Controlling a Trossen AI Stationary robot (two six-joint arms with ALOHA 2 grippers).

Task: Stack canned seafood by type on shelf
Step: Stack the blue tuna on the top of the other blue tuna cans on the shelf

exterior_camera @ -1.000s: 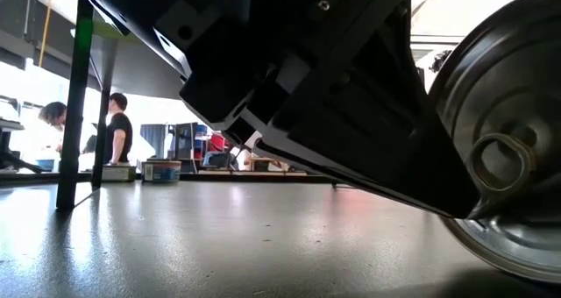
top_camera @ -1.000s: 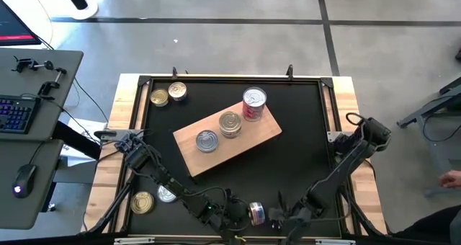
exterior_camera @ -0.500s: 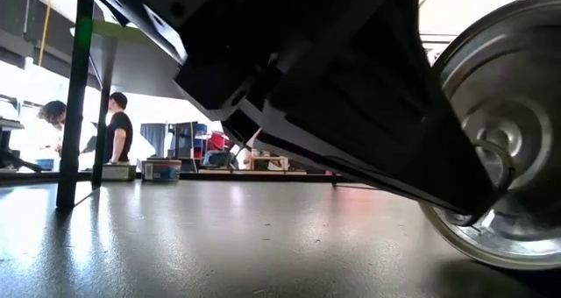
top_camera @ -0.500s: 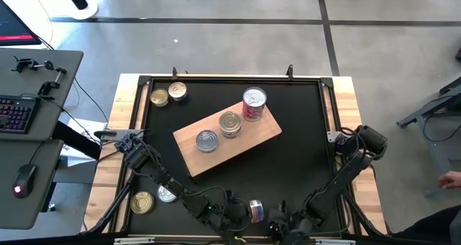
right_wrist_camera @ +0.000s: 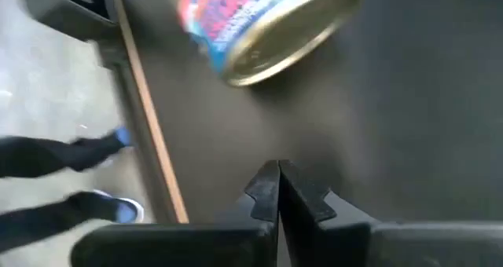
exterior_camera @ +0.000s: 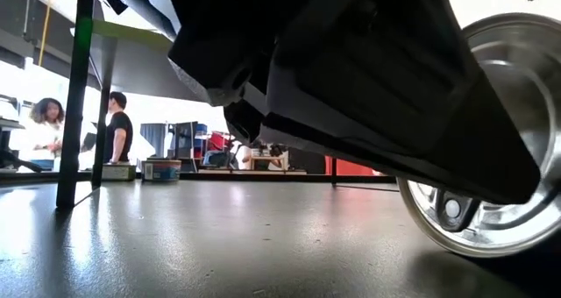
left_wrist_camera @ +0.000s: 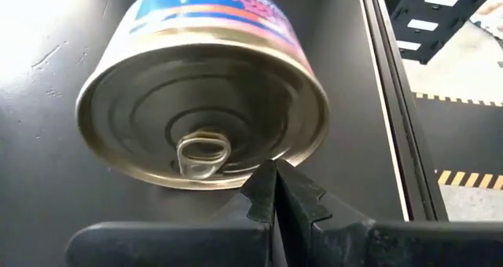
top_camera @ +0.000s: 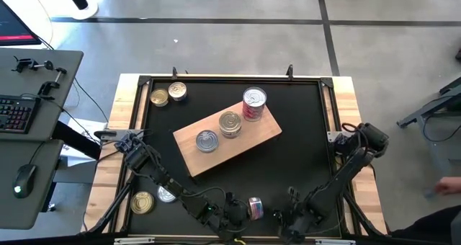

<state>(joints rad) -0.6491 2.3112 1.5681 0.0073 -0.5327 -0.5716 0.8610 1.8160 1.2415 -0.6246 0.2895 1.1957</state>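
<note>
High view: the black tabletop (top_camera: 302,151) carries the light-brown shelf (top_camera: 268,132) lying askew at its centre, with two flat silver tins (top_camera: 207,140) on it and the taller red-labelled tin (top_camera: 253,104) at its two o'clock end. Two gold-topped tins (top_camera: 167,94) sit at the table's ten o'clock corner, two more flat tins (top_camera: 142,202) at eight o'clock. At six o'clock a blue-labelled tin (top_camera: 255,209) is tipped on its side, free of both grippers. The left gripper (left_wrist_camera: 274,190) has its fingers pressed together, tips at the tin's rim. The right gripper (right_wrist_camera: 279,190), just beside at the tin's four o'clock, is also clamped empty.
</note>
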